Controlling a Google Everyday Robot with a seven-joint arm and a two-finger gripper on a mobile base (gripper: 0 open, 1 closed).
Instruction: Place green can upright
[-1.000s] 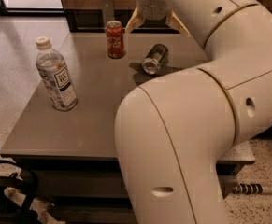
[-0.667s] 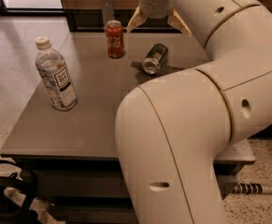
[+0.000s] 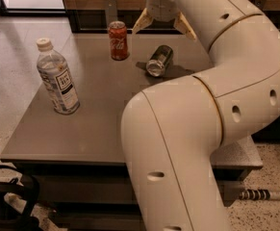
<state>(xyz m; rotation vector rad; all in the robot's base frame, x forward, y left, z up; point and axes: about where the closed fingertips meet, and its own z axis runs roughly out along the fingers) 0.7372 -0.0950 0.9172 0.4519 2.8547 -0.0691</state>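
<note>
The green can [image 3: 159, 60] lies on its side on the grey table [image 3: 101, 114], its silver end facing the camera. My gripper [image 3: 163, 27] hangs open just above and behind it, with its two pale fingers [image 3: 142, 22] spread wide to either side and nothing between them. The can is free of the gripper.
A red Coca-Cola can [image 3: 118, 40] stands upright left of the green can. A clear water bottle [image 3: 57, 78] with a white cap stands near the table's left edge. My large white arm [image 3: 202, 129] covers the table's right front.
The gripper has shifted slightly, staying above the lying green can. The can, the red can and the bottle have not moved.
</note>
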